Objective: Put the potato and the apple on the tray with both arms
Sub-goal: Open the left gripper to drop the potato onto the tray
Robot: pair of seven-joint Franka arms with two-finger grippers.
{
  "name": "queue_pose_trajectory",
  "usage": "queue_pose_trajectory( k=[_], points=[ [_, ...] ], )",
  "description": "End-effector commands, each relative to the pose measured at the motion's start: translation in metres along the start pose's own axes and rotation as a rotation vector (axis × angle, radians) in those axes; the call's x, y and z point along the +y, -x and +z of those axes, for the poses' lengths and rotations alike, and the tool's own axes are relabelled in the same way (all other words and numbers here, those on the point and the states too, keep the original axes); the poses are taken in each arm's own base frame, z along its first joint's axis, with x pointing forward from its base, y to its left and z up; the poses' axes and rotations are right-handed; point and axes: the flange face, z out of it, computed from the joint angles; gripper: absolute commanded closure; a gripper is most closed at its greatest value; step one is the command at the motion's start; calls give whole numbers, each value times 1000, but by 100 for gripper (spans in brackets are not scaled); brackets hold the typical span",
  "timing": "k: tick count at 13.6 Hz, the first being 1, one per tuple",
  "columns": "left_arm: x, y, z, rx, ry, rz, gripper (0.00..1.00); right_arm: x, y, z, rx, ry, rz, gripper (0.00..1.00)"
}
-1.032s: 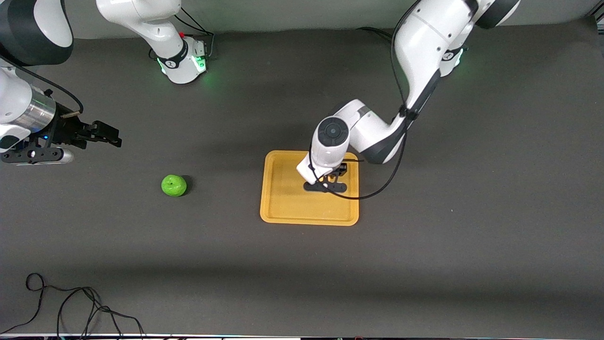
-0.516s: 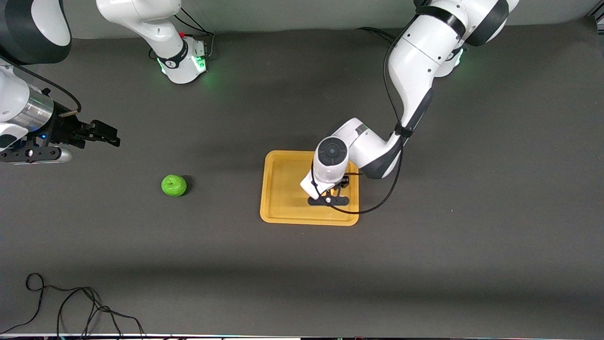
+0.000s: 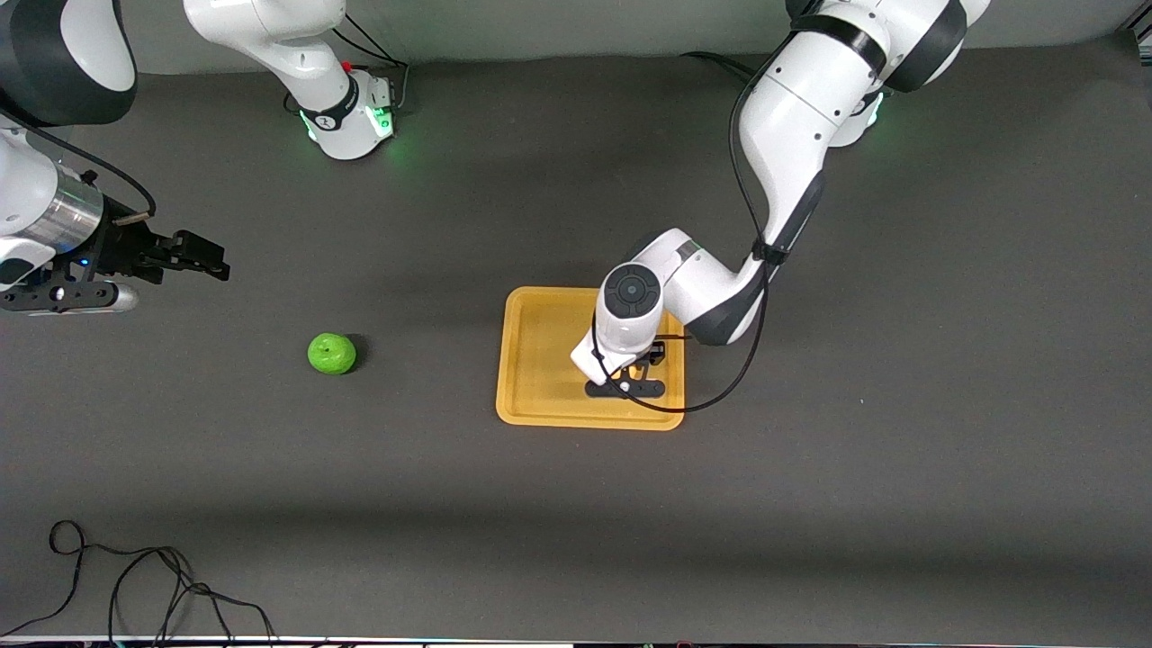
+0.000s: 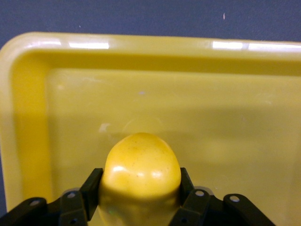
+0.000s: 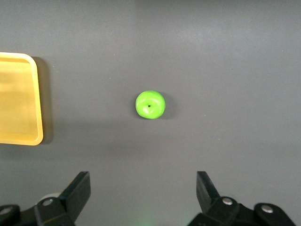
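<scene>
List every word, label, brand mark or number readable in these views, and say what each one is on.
No readable text in any view.
Right arm's base: a small dark mark on its collar, too small to read.
Left arm's wrist: a round dark cap, no lettering to make out.
Tray, potato held in the left gripper, and apple on the table under the open right gripper: all unmarked.

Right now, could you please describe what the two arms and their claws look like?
Both arms are glossy white with dark grey joints, and their bases glow green. The left arm has a round dark cap at its wrist and a thin black cable looping alongside. The right arm has a silver metal band above its wrist. The left claw and right claw are black, with visible screws.
</scene>
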Motion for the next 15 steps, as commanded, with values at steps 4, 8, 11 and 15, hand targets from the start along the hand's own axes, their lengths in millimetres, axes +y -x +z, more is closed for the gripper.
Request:
queue_pose_trajectory(
  k=[4, 8, 11, 15],
  points=[
    [2, -20, -40, 1, -48, -28, 0, 0, -2, 36, 21, -5, -22, 0],
    [-11, -21, -133, -51, -72, -41, 0, -2, -7, 54, 22, -3, -22, 0],
    [-81, -44, -210, -120, -3, -22, 0, -17, -13, 126, 68, 3, -39, 0],
    [-203, -65, -279, -200, 17, -15, 0, -21, -40, 208, 58, 17, -34, 0]
  ],
)
